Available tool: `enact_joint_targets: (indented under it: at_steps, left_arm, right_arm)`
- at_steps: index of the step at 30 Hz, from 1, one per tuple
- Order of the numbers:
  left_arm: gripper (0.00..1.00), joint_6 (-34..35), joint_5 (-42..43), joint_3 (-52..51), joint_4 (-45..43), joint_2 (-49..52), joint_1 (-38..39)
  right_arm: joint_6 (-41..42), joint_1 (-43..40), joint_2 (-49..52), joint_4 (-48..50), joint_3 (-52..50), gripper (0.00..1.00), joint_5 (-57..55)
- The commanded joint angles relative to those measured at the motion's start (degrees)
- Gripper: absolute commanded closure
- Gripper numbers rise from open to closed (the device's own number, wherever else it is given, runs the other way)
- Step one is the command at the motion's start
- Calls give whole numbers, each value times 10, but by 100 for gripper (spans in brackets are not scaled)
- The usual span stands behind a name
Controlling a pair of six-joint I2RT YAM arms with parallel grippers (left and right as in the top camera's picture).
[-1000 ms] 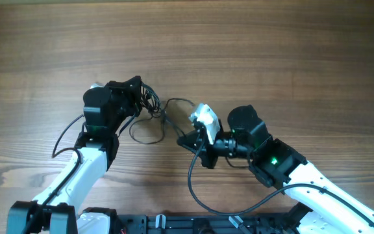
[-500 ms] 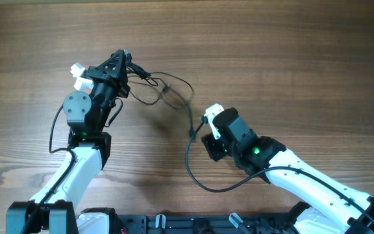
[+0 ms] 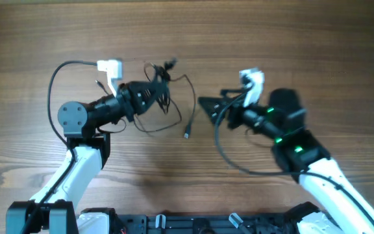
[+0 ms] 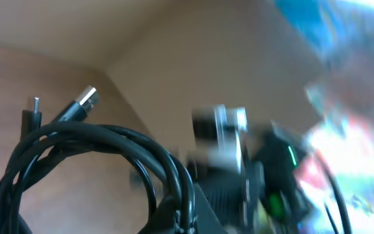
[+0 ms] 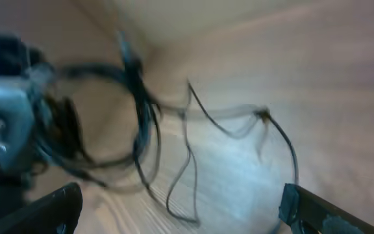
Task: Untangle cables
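Light, limp cables (image 3: 161, 92) are clenched in the left gripper (image 3: 144, 97); the dangling plug end (image 3: 186, 135) is judged the likeliest hold for the wide-open right gripper (image 3: 208, 108)

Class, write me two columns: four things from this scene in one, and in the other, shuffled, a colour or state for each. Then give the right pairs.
Things:
1. left gripper
2. right gripper
3. cables
4. table

Colour or state:
A. brown wood grain
B. open, holding nothing
C. thin, black, looped
D. shut on the cables

Pairs: 1-D, 2-B, 3-C, 4-A
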State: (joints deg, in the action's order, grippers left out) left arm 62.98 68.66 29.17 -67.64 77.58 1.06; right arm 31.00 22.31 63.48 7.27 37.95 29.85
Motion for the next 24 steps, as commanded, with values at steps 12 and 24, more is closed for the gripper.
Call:
enact_joint_targets:
  at_steps: [12,24]
  left_arm:
    - [96,113,37,8,-25,-4,149]
    - [52,49,-14,8,75,-4,183]
  right_arm:
    - [-263,-103,208,176,2,5,504]
    - [-54,-156,216,258,2,96,497]
